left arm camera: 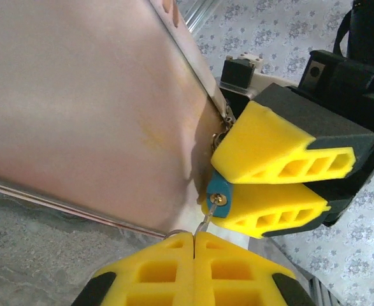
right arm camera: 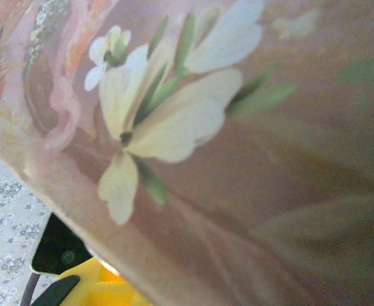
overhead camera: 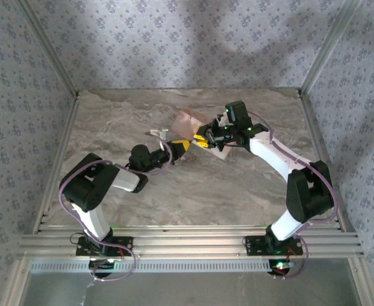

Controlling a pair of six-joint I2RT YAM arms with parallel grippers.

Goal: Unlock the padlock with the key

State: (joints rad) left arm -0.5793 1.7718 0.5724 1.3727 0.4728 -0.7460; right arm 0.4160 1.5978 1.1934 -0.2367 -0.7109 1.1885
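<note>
Pinching the padlock (left arm camera: 219, 190) beside the pink floral box (left arm camera: 78, 95) with the right gripper (left arm camera: 212, 182). Clamping the key (left arm camera: 204, 223) near that box with the left gripper (left arm camera: 194, 240).

**Soft, even light; close views lose focus**

From above, diffuse light falls evenly on the worktop (overhead camera: 193, 197), with faint, soft-edged shadows and no glare. Broad grey shadows smear the back wall (overhead camera: 193, 38) at its centre and upper right. In the left wrist view the pink floral box (left arm camera: 78, 95) looks pale, washed out and slightly soft. A dark shadow lies on it beside the padlock (left arm camera: 218, 191), which is sharp. In the right wrist view the box is heavily blurred and dims toward the lower right.
</note>
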